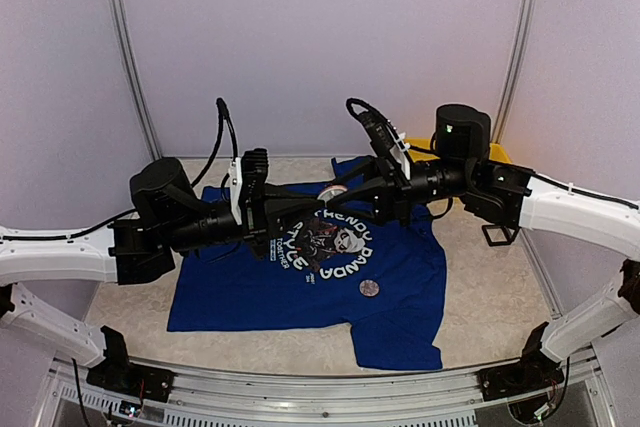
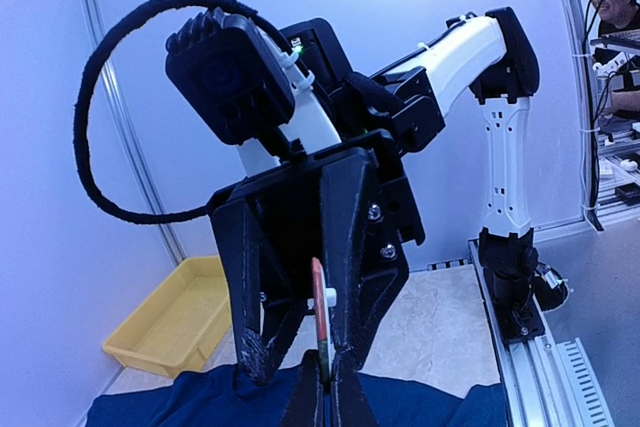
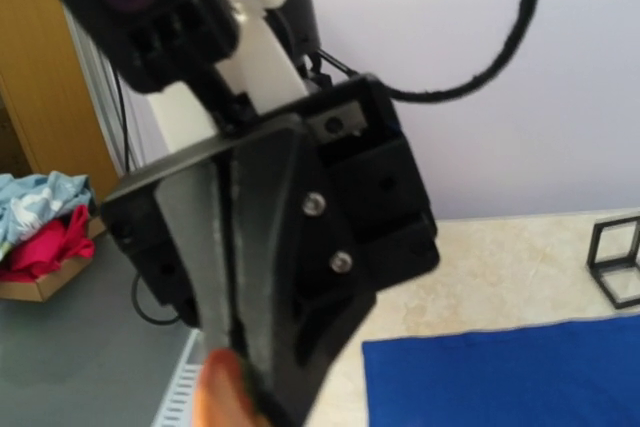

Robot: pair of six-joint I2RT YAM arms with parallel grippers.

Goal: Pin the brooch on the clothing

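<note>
Two tools meet in the air over the table [image 1: 490,297], and the job is barely begun. The left tool [image 2: 323,372] is clamped on the brooch [image 2: 320,312], held edge-on. The right tool [image 2: 300,352] straddles it with jaws part open and no clear grip. The T-shirt [image 1: 400,277] lies flat below, unpinned. A round disc [image 1: 368,288] sits on its near right; I cannot tell if it is attached. Lowering and pinning remain.

Yellow bin [image 2: 170,322] beyond T-shirt [image 1: 400,287], far right

T-shirt [image 1: 230,297]: royal-blue, white panda print, spread flat on the worktop [image 1: 480,287].
brooch [image 2: 320,322]: thin reddish disc, edge-on, raised above the T-shirt.
</note>
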